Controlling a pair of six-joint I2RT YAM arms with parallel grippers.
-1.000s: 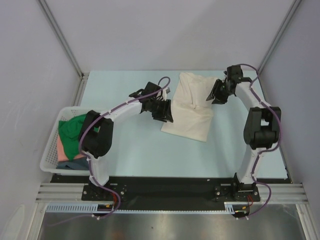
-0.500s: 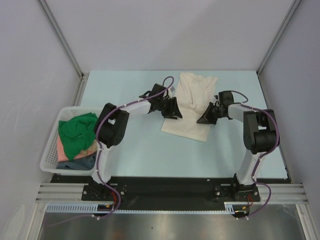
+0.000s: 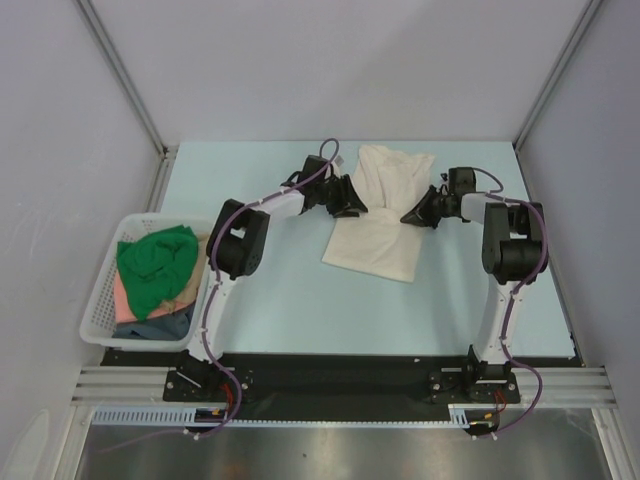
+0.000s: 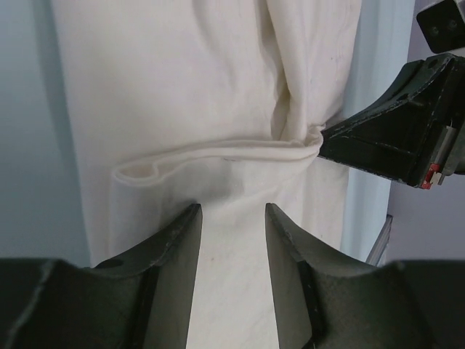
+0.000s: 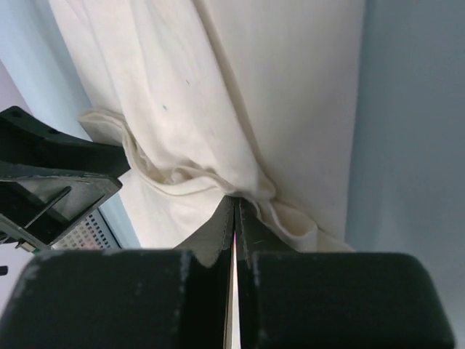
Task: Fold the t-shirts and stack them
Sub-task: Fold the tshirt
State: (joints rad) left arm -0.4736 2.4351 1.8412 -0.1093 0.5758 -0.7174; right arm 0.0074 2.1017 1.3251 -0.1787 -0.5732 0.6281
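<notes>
surface: pale blue table | far centre: cream t-shirt, rumpled | left edge: white lattice basket

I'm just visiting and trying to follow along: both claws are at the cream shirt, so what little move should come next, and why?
Probably the left gripper should ease forward and close on the raised fold of the cream t-shirt. Its jaws stand open just short of that fold, while the right gripper is already shut on the fold's other end.

Bright, even light, soft shadows, slightly blurred wrist-view foregrounds.
</notes>
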